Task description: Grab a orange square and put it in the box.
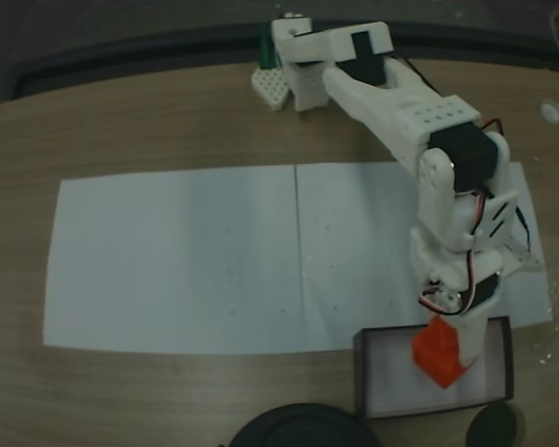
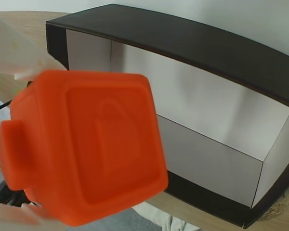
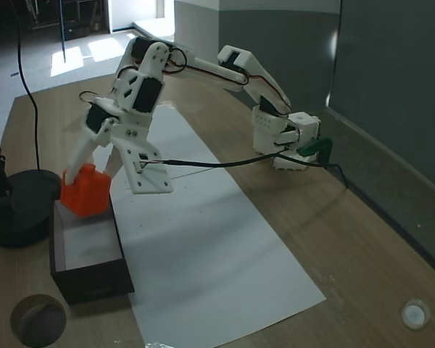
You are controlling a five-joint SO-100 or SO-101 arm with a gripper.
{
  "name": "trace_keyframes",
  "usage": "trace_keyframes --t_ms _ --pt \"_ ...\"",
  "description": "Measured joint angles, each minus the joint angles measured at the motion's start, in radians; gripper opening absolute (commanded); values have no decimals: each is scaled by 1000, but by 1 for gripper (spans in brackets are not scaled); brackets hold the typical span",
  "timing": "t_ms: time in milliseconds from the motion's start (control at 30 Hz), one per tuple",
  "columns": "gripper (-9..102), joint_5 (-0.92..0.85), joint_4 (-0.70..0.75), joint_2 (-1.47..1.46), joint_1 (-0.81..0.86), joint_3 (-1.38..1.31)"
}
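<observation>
The orange square [image 1: 438,354] is a small bright cube between my white fingers [image 2: 14,53], tilted, with a raised mark on one face [image 2: 101,144]. My gripper [image 1: 444,346] is opening around it over the box [image 1: 359,372], a shallow tray with dark walls and a white inside. In another fixed view the orange square [image 3: 85,192] hangs at the far end of the box [image 3: 94,283], under the gripper [image 3: 83,177]. In the wrist view the box [image 2: 192,43] lies just beyond the cube. The cube does not touch the floor of the box.
Two white paper sheets [image 1: 186,261] cover the wooden table. A large round black disc [image 1: 298,426] sits beside the box, also seen with a stand on it [image 3: 18,206]. A small dark disc [image 1: 494,426] lies at the box's other side. The arm's base [image 1: 303,65] stands at the far edge.
</observation>
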Motion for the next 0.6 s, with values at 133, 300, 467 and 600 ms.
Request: trace_keyframes --t_ms 133,300,467,600 --pt "36 21 23 0 2 -2" --pt "17 21 29 0 5 -2" --pt "1 37 75 64 48 -2" --pt "0 46 190 236 101 -2"
